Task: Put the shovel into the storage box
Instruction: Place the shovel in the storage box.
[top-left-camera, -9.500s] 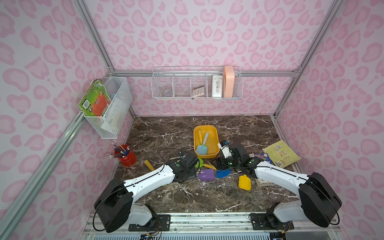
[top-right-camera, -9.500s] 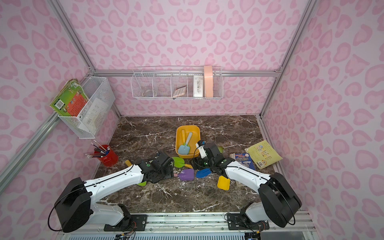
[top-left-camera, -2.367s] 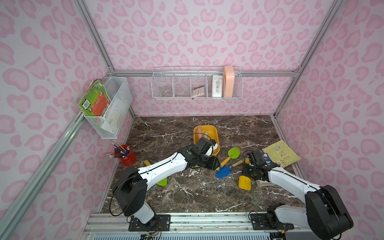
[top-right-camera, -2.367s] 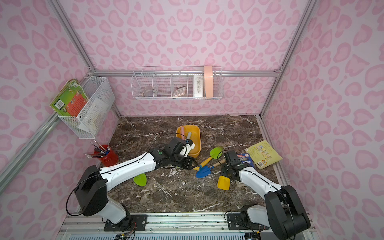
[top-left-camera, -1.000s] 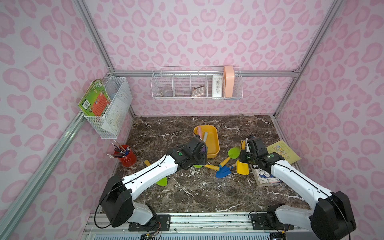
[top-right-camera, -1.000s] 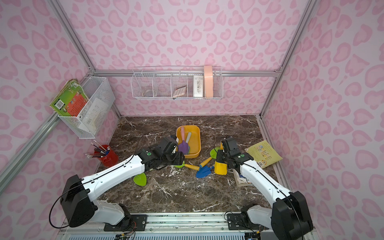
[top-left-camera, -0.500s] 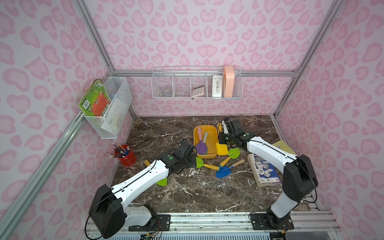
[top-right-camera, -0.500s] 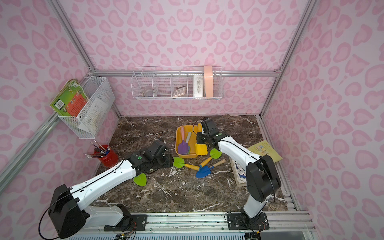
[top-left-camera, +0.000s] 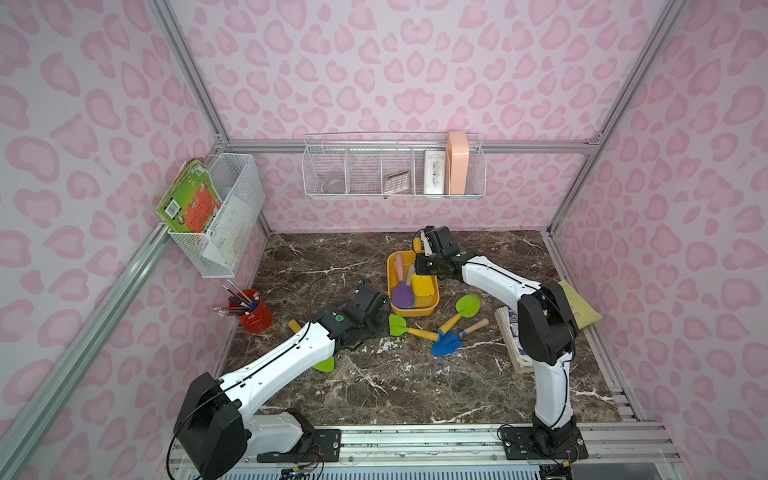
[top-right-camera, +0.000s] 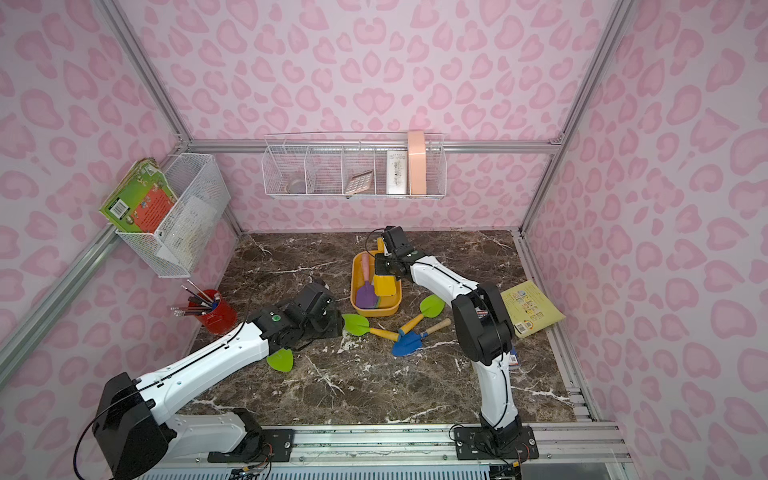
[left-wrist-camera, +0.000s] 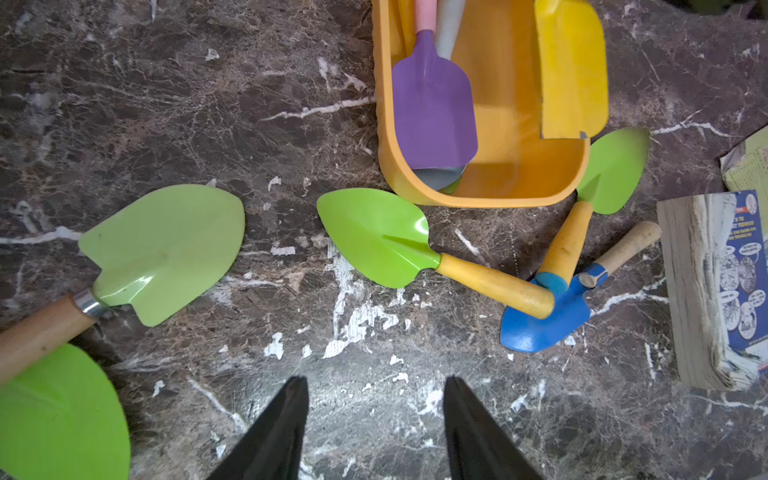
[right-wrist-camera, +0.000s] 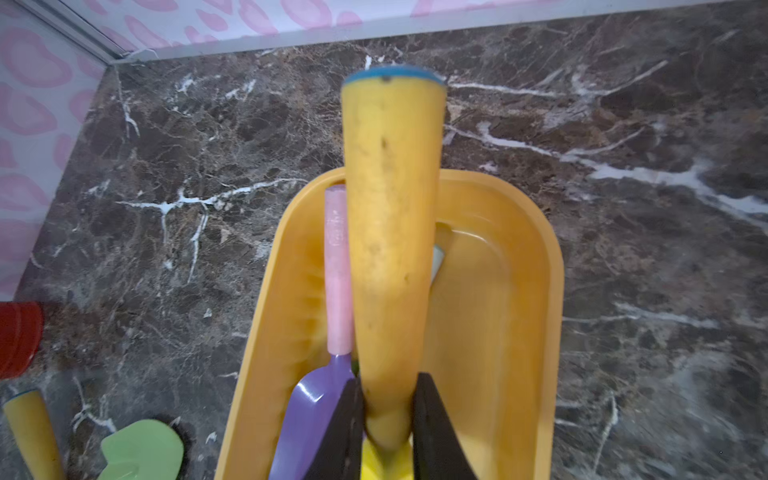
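Note:
The storage box (top-left-camera: 390, 270) (top-right-camera: 354, 286), an orange-yellow tub, sits at mid table. In it lie a purple shovel (top-left-camera: 402, 295) (left-wrist-camera: 432, 108) with a pink handle and a grey one beneath. My right gripper (top-left-camera: 426, 266) (right-wrist-camera: 386, 386) is shut on the yellow handle (right-wrist-camera: 390, 208) of a yellow shovel. Its blade (top-left-camera: 423, 284) (left-wrist-camera: 571, 66) hangs over the box's right side. Whether it touches the box I cannot tell. My left gripper (top-left-camera: 376, 328) (left-wrist-camera: 376, 380) stands open and empty over bare table, in front of the box, near a green shovel (top-left-camera: 397, 325) (left-wrist-camera: 374, 237).
A second green shovel (top-left-camera: 467, 305) and a blue shovel (top-left-camera: 446, 345) lie crossed to the right of the box. Two more green blades (left-wrist-camera: 166, 249) lie by my left arm. A red pencil cup (top-left-camera: 251, 309) stands at the left and books (top-left-camera: 513, 332) lie at the right.
My right gripper has carried the yellow shovel from the table's right side to over the box. My left arm has drawn back from the box toward the front left.

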